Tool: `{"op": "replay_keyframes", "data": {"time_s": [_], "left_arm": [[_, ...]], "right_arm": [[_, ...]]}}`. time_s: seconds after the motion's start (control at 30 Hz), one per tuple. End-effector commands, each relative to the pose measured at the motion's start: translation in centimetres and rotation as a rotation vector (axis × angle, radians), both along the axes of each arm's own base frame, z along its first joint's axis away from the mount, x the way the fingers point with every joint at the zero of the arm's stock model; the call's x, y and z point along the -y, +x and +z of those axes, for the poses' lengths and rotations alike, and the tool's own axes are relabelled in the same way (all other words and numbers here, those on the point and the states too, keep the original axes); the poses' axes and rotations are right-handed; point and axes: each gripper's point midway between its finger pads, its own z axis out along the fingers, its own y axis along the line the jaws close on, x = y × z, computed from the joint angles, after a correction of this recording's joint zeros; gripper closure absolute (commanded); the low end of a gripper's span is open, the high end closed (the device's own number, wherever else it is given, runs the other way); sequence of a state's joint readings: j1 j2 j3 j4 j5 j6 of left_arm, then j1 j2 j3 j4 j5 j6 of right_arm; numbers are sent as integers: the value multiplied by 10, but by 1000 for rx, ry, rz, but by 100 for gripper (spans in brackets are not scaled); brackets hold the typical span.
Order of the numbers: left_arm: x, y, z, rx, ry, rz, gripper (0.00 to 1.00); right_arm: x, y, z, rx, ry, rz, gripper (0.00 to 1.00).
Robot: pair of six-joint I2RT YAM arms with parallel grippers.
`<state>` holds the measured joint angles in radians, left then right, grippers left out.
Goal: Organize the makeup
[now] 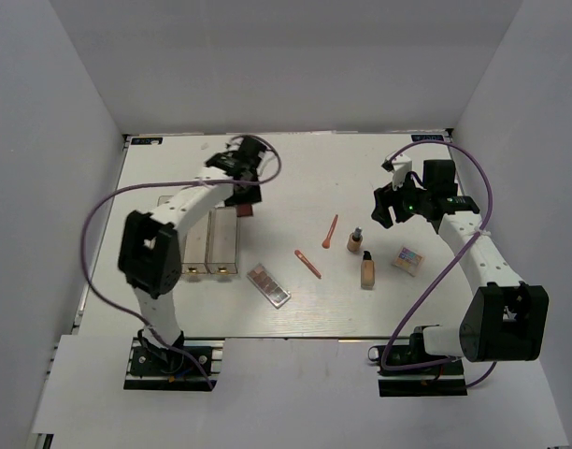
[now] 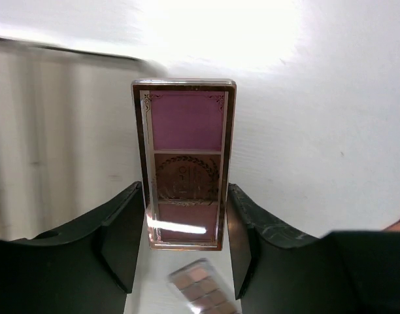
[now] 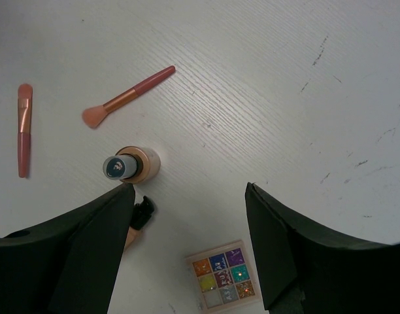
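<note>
My left gripper [image 1: 244, 198] is shut on a brown and pink eyeshadow palette [image 2: 185, 163] and holds it above the table beside the clear acrylic box [image 1: 211, 245]. The palette's lower end sits between my left fingers [image 2: 125, 235]. A second brown palette [image 1: 268, 285] lies on the table and shows below the held one in the left wrist view [image 2: 200, 288]. My right gripper [image 1: 384, 206] is open and empty, up above the table. Under it are two coral sticks [image 3: 128, 97] [image 3: 23, 129], an upright beige bottle [image 3: 131, 165], a lying bottle [image 3: 138, 219] and a square pastel compact [image 3: 223, 276].
The acrylic box stands at the left of the table, with small gold knobs at its near end. In the top view the sticks [image 1: 330, 232] [image 1: 308, 264], bottles [image 1: 355, 239] [image 1: 367, 270] and compact [image 1: 407, 259] cluster right of centre. White walls enclose the table [image 1: 314, 168].
</note>
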<state>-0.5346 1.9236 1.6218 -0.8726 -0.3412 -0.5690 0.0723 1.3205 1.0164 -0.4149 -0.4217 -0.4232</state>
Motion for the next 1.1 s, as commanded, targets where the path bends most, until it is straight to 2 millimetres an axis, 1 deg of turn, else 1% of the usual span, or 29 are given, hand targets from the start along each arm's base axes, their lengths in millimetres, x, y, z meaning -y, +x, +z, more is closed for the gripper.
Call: {"op": "replay_keyframes", "data": {"time_s": [0.0, 0.03, 0.1, 0.13, 0.2, 0.23, 0.33, 0.37, 0.43, 0.47, 0.57, 0.6, 0.67, 0.73, 0.8, 0.83, 0.87, 0.9, 0.93, 1.07], "left_arm": [[-46, 6, 68, 167, -15, 60, 80], [-63, 5, 67, 166, -5, 88, 80], [-82, 3, 73, 178, 16, 97, 79], [-100, -1, 74, 175, 30, 125, 78], [-121, -6, 73, 172, 63, 145, 77], [-141, -10, 71, 171, 82, 171, 77], [-171, -20, 65, 162, 127, 212, 77], [-188, -26, 58, 138, 154, 232, 77], [-205, -33, 53, 121, 187, 255, 77], [-217, -39, 49, 111, 195, 280, 77], [-234, -43, 46, 111, 195, 314, 77], [-234, -42, 45, 113, 196, 306, 76], [-242, -41, 41, 106, 194, 317, 75], [-245, -41, 36, 91, 201, 302, 74], [-246, -38, 29, 77, 202, 282, 71], [-247, -39, 21, 62, 196, 273, 68], [-247, -37, 22, 65, 196, 263, 68], [-246, -38, 16, 48, 198, 253, 64], [-244, -37, 13, 42, 192, 234, 63], [-240, -37, 2, 27, 177, 203, 56]], "right_arm": [[1, 2, 10, 47, 1, 1, 26], [0, 2, 9, 45, 5, 6, 26], [-1, 2, 9, 43, 11, 6, 26], [-1, 3, 9, 44, 15, 10, 26], [-3, 3, 11, 45, 19, 12, 26], [0, 4, 10, 46, 17, 5, 26], [-1, 3, 11, 48, 14, 9, 26], [-1, 3, 10, 47, 10, 10, 26], [0, 2, 9, 47, 5, 8, 26], [0, 1, 9, 49, 6, 8, 26], [-1, 0, 7, 42, 10, 10, 26], [-1, 0, 7, 44, 11, 12, 26], [-2, 0, 7, 42, 15, 18, 26], [-4, -1, 9, 42, 22, 27, 26], [-9, -4, 10, 35, 39, 58, 26], [-12, -6, 11, 41, 41, 88, 25], [-12, -7, 12, 39, 41, 88, 25], [-14, -8, 13, 41, 44, 105, 25], [-15, -9, 14, 43, 45, 115, 25], [-15, -6, 18, 54, 44, 119, 25]]}}
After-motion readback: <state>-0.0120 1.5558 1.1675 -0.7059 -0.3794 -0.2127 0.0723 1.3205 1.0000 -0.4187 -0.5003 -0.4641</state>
